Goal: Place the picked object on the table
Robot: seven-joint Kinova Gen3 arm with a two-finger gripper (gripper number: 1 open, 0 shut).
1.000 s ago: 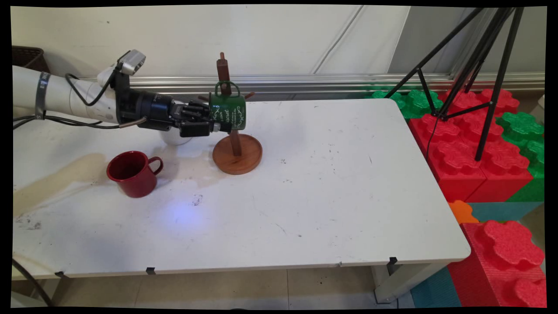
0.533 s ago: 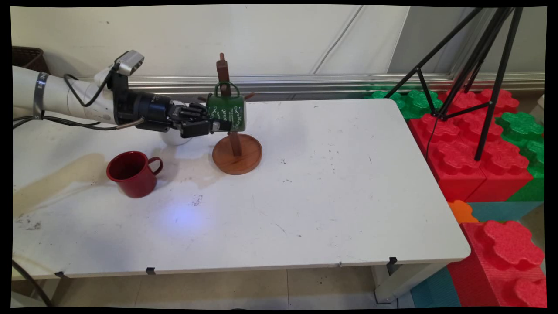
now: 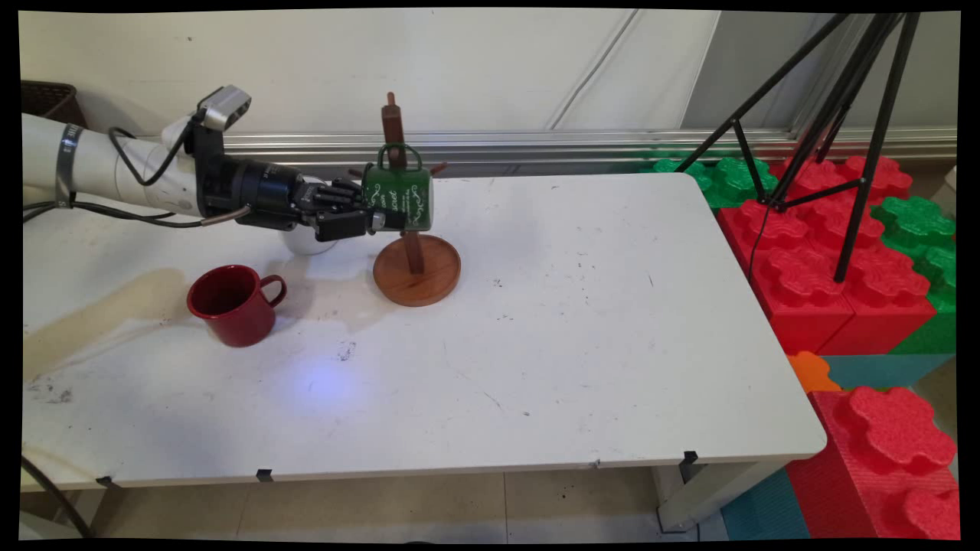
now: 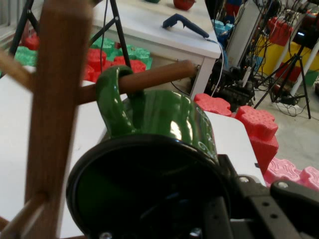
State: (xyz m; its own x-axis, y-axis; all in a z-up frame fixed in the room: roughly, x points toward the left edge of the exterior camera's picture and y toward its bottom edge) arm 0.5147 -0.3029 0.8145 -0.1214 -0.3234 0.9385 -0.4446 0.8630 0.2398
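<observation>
A green mug with white lettering hangs on a wooden mug tree at the back left of the table. In the hand view its handle is looped over a side peg, beside the upright post. My gripper reaches in level from the left and is shut on the green mug's rim. One finger lies outside the rim at the lower right; the other is hidden by the mug's dark opening, which faces the hand camera.
A red mug stands upright on the white table, left of the tree's round base. A white cup sits partly hidden behind my gripper. A black tripod and red and green foam blocks stand off the right edge.
My wrist has drawn back slightly to the left. The green mug has barely moved on the peg, still in my grip.
</observation>
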